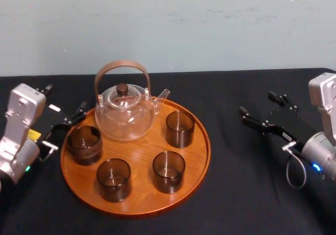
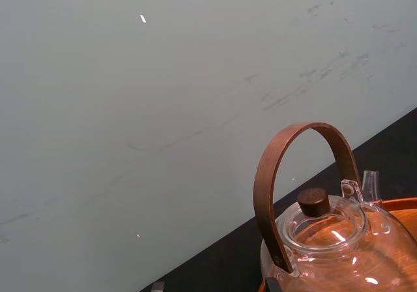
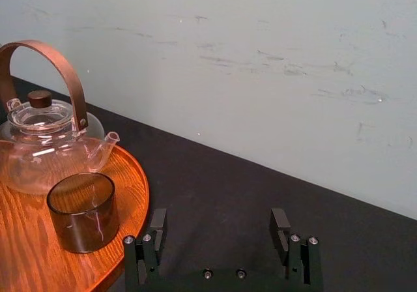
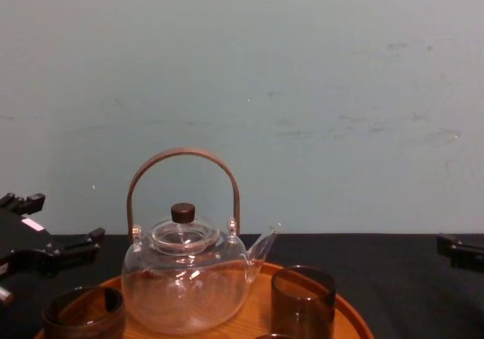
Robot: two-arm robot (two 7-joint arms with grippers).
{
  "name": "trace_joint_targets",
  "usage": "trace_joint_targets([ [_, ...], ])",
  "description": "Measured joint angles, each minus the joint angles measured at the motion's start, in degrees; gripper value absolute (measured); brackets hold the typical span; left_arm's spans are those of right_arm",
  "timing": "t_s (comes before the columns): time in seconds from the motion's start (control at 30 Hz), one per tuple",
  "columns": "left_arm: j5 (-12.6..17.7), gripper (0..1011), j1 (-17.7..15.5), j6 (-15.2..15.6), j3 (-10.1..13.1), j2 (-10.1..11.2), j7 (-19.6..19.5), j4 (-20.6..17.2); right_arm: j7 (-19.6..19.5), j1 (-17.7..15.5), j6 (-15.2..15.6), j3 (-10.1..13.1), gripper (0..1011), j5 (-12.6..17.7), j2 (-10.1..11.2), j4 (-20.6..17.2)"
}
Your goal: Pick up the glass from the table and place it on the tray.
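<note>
The round orange-brown wooden tray (image 1: 140,153) holds several smoky brown glasses, and every glass I see stands on it. One glass (image 1: 84,143) sits at the tray's left rim, another (image 1: 180,128) at the right beside the teapot, and two stand near the front (image 1: 114,179) (image 1: 168,171). My left gripper (image 1: 64,103) hovers just left of the tray, close to the left-rim glass, open and holding nothing. My right gripper (image 1: 260,105) is over the black cloth well right of the tray, open and empty, its jaws wide apart in the right wrist view (image 3: 218,223).
A clear glass teapot (image 1: 125,111) with a brown arched handle stands at the back of the tray. A black cloth (image 1: 252,182) covers the table. A pale wall (image 4: 302,89) rises behind the table's far edge.
</note>
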Motion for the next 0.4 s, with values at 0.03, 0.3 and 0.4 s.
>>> trace_joint_targets([
  [0.03, 0.0, 1001, 0.0, 0.0, 0.0, 0.0, 0.0, 0.0, 0.0, 0.0, 0.0, 0.0, 1002, 0.0, 0.0, 0.0],
  [0.3, 0.0, 1001, 0.0, 0.0, 0.0, 0.0, 0.0, 0.0, 0.0, 0.0, 0.0, 0.0, 1002, 0.1, 0.1, 0.0],
  [0.4, 0.0, 1001, 0.0, 0.0, 0.0, 0.0, 0.0, 0.0, 0.1, 0.0, 0.0, 0.0, 1002, 0.1, 0.1, 0.0],
])
